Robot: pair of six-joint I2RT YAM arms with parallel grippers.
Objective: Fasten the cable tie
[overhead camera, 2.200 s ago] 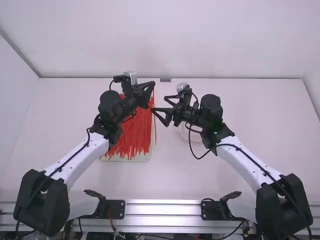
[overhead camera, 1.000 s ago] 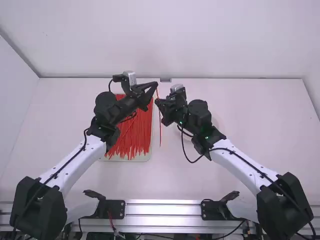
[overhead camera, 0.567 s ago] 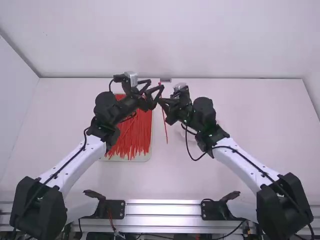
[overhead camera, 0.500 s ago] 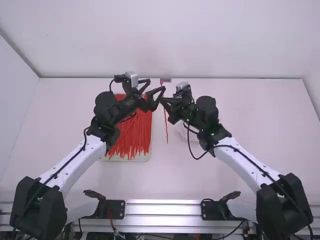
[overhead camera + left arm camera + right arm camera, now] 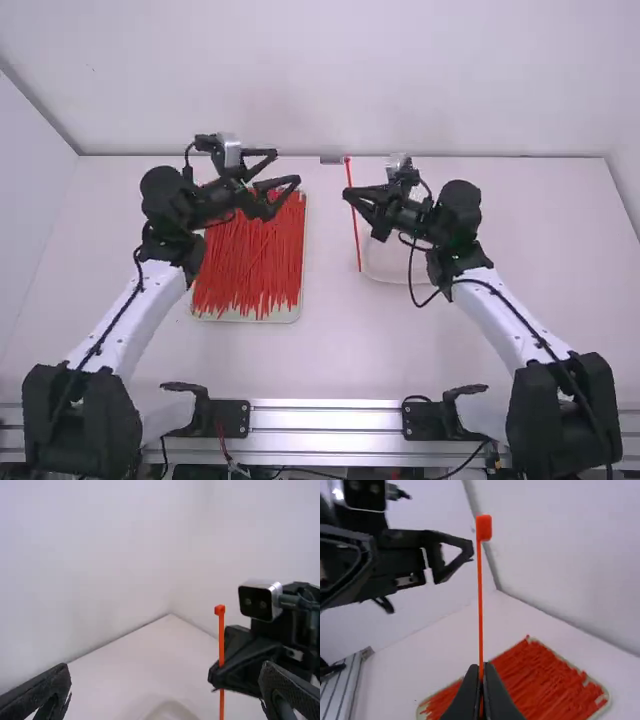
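One red cable tie (image 5: 355, 240) is pinched tight by the right gripper (image 5: 348, 198); left gripper (image 5: 287, 168) gapes wide near the tray (image 5: 245, 318)

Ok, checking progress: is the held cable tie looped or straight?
Straight: the cable tie runs unbent from the right gripper, its head free.

Upright cable tie (image 5: 220, 637) in right claw (image 5: 220, 676)

Left tool (image 5: 288, 167) spread wide, right tool (image 5: 348, 195) clamped.
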